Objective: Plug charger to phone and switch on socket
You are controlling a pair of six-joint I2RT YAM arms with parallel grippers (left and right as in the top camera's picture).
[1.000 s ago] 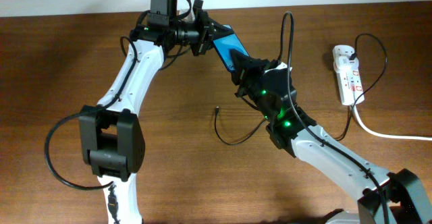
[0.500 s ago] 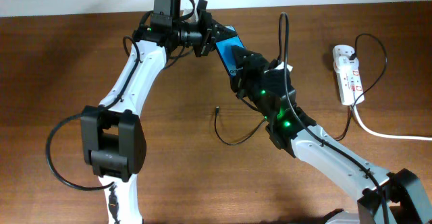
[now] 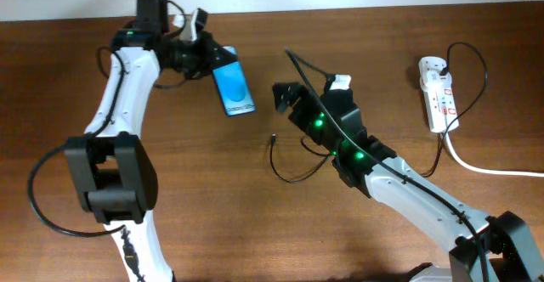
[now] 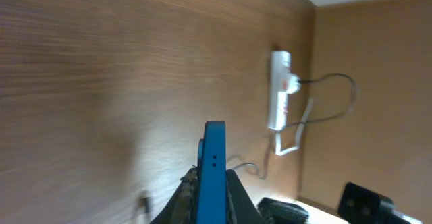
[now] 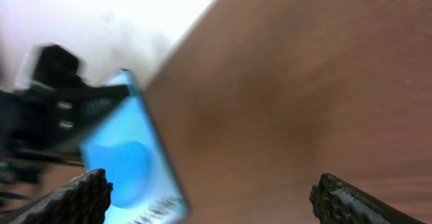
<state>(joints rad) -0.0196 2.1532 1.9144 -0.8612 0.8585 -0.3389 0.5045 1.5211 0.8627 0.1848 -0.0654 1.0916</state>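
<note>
The phone [image 3: 234,87], its screen bright blue, hangs above the table's back left part, and my left gripper [image 3: 214,64] is shut on its upper end. In the left wrist view its blue edge [image 4: 214,170] stands between the two fingers. To its right my right gripper [image 3: 283,97] is open and apart from it, and the right wrist view has the blurred phone [image 5: 131,163] beyond the left finger [image 5: 84,197]. The charger [image 3: 289,177] curls on the table, its plug tip [image 3: 274,136] lying free. At the right edge lies the white socket [image 3: 438,93], also seen as the socket [image 4: 280,92].
A thick white cord [image 3: 484,167] runs from the socket off to the right. The charger's thin cable passes under my right arm [image 3: 399,180] toward the socket. The wall edge runs along the back of the table [image 3: 102,188].
My left arm has swung left with the phone, away from the right gripper. The right gripper, shut at the phone's lower end before, has opened wide and stands apart from it.
</note>
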